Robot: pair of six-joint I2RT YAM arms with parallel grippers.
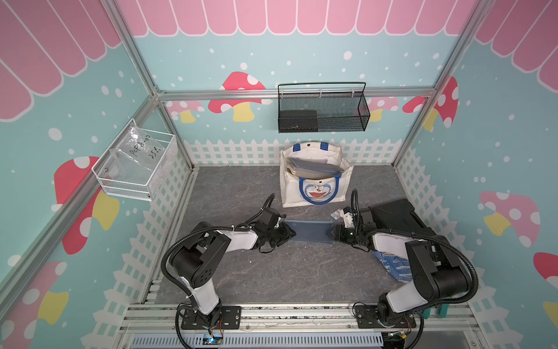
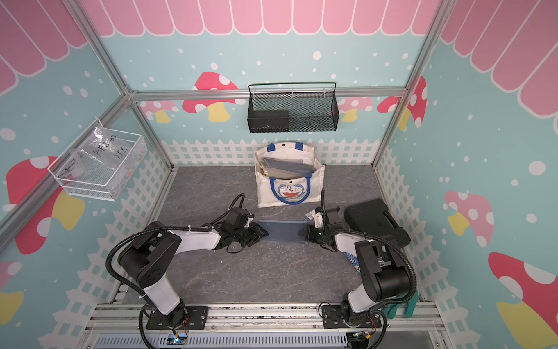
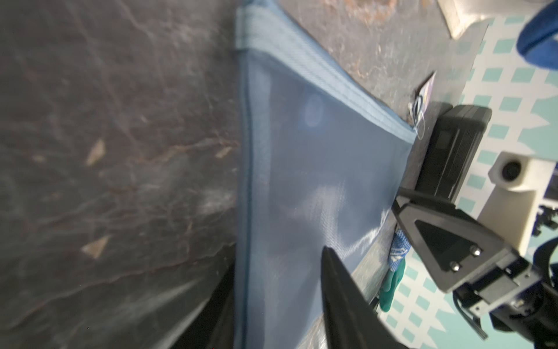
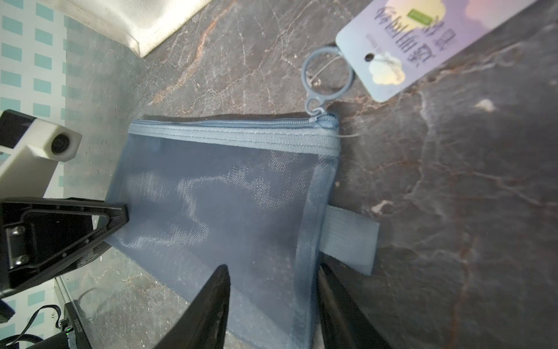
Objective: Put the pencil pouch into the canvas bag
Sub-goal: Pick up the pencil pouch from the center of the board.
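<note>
Right wrist view | pencil pouch (image 4: 229, 205): thin limp mesh, light; grip short-end seams | right gripper (image 4: 273, 302), left gripper (image 3: 277, 299): jaws straddling opposite ends, pinch unconfirmed | canvas bag (image 1: 314, 178) at 11 o'clock.

Blue glove (image 1: 392, 266) half hidden under right arm.

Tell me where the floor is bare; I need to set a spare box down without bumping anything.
Bare floor lies between the two arm bases, near of the pencil pouch. More lies left of the canvas bag, toward the fence wall. The right side is crowded: black case, patterned glove.
</note>
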